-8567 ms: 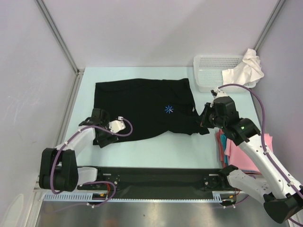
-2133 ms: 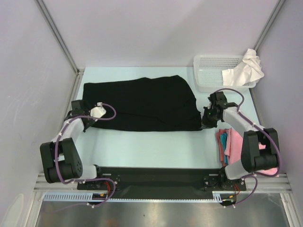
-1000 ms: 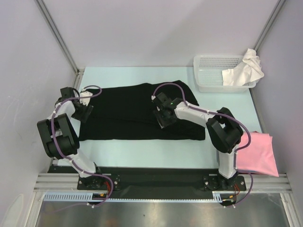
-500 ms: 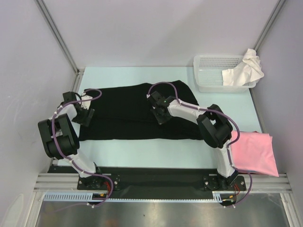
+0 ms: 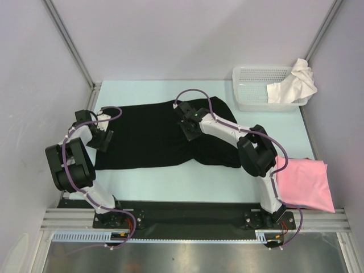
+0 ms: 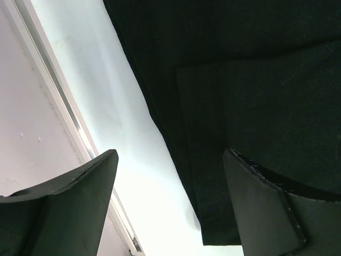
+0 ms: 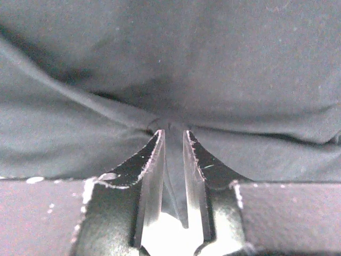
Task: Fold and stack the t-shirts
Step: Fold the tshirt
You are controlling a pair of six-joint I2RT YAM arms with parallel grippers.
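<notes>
The black t-shirt (image 5: 148,136) lies folded lengthwise across the table. My right gripper (image 5: 189,128) is shut on a pinch of the black t-shirt (image 7: 176,80) near its middle, with cloth between the fingers (image 7: 153,160). My left gripper (image 5: 103,138) is open at the shirt's left end; in the left wrist view its fingers (image 6: 85,176) straddle the shirt's hem edge (image 6: 213,213) without gripping it. A folded pink t-shirt (image 5: 307,185) lies at the near right. A white t-shirt (image 5: 293,82) hangs over the basket's right side.
A white mesh basket (image 5: 259,85) stands at the far right corner. Grey walls with metal frame rails (image 5: 71,48) enclose the table on the left, back and right. The black base rail (image 5: 182,213) runs along the near edge.
My right gripper has moved down and to the left and pinched the cloth, pulling the shirt's lower right part into a bulge. My left gripper has stayed at the left end.
</notes>
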